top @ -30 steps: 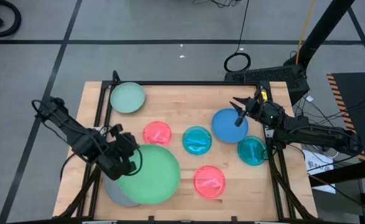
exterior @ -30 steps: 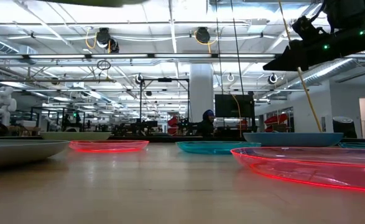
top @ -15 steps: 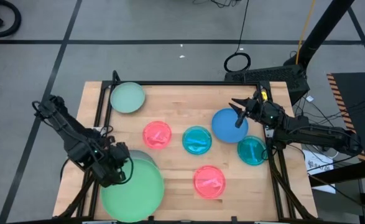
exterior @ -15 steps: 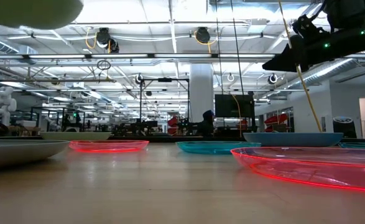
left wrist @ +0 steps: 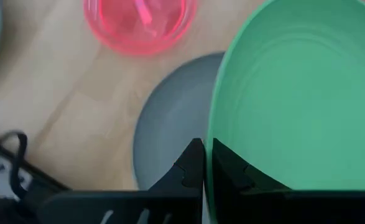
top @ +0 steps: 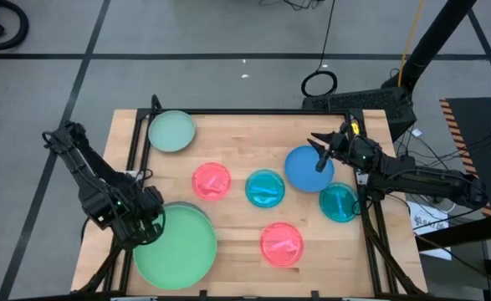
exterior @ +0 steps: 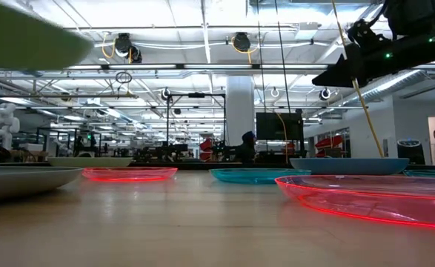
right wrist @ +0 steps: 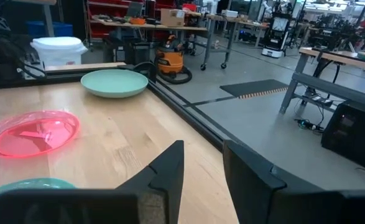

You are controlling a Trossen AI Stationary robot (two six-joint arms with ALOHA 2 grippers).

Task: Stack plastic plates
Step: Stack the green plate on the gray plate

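High view: the left gripper (top: 138, 224) is seen at the lower left of the frame, jaws pinching the rim of the large green plate (top: 176, 249). That plate extends to the right of the jaws and covers the grey plate beneath, hidden here. The right gripper (top: 319, 149) hovers over the blue plate (top: 306, 168) at right of centre, jaws spread and holding nothing. The left arm is judged the nearer one for the stack. Elsewhere lie the pale green plate (top: 171, 131), two pink plates (top: 211, 181) (top: 281, 244) and two teal plates (top: 265, 188) (top: 340, 202).

Low view: the green plate is seen raised and tilted at the upper left (exterior: 32, 37), clear of the table (exterior: 187, 230). The grey plate (exterior: 24, 180) rests at the left edge.

Left wrist view: the green rim is clamped between the fingers (left wrist: 188, 171). The grey plate (left wrist: 173, 134) lies directly beyond, partly overlapped; lowering is judged the remaining move.

Right wrist view: the spread fingers (right wrist: 166, 165) face the pale green plate (right wrist: 114, 83).
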